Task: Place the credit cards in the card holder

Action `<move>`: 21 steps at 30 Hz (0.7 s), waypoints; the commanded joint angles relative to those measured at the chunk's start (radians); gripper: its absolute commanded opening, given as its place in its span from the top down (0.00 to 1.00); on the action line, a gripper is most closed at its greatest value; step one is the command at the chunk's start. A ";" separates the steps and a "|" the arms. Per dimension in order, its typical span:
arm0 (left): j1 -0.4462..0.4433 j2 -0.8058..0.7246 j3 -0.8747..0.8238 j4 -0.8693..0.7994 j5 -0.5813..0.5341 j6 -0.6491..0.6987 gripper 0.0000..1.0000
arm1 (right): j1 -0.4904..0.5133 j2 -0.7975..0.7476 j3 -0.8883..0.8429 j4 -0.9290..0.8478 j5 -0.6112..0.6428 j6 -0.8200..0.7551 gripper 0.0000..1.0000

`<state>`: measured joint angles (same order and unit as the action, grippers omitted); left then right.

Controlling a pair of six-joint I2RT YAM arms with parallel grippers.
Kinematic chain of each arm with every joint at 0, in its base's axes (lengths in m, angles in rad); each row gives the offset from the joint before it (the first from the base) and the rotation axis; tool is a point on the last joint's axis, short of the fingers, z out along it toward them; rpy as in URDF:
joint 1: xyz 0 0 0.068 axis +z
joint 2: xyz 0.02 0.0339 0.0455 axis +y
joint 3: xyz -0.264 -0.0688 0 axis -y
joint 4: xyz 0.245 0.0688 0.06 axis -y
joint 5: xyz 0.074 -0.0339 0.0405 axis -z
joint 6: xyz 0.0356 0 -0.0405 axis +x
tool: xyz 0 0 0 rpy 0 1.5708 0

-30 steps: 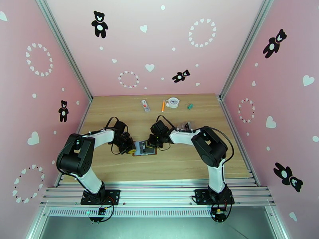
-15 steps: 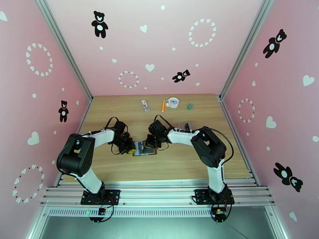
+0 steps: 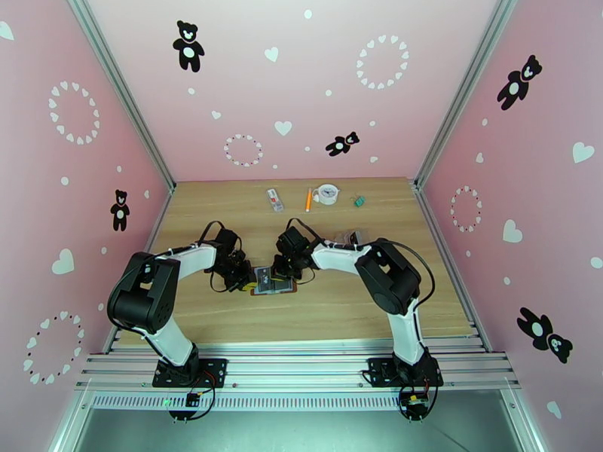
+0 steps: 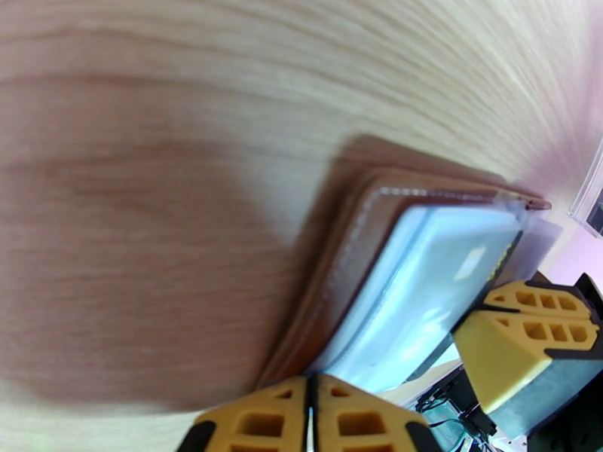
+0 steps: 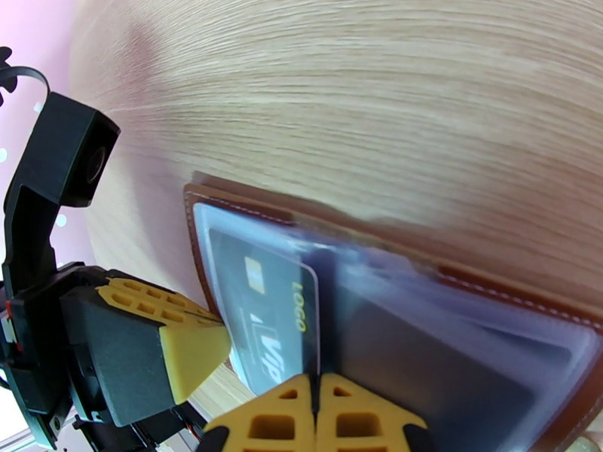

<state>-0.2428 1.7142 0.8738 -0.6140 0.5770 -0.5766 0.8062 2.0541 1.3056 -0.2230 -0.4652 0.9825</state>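
Item: brown leather card holder (image 3: 271, 284), lying open at centre frame on the wooden table (image 3: 339, 310). Dark credit card (image 5: 264, 303) shows under its clear pocket. Left gripper (image 4: 310, 416) closed, seemingly pinning the holder's edge. Right gripper (image 5: 315, 416) closed at the card. Advice: push slowly and flat along the pocket, with the holder pinned.

One brown leather card holder (image 3: 271, 288), one readable dark plastic card (image 5: 264, 310), one white packet (image 3: 275, 199), one orange pen (image 3: 308, 200), one round white object (image 3: 328, 193), one green item (image 3: 359, 200).
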 commanded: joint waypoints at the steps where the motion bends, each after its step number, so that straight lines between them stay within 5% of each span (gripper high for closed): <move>1: -0.006 0.054 -0.019 0.015 -0.035 0.003 0.90 | 0.024 0.045 0.028 -0.065 -0.033 -0.026 1.00; 21: -0.006 0.024 -0.018 0.024 -0.020 -0.037 0.87 | 0.025 0.041 0.113 -0.202 -0.070 -0.049 0.94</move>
<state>-0.2424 1.7149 0.8745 -0.6121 0.5873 -0.5991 0.8062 2.0785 1.3853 -0.3511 -0.4942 0.9489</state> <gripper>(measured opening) 0.127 0.045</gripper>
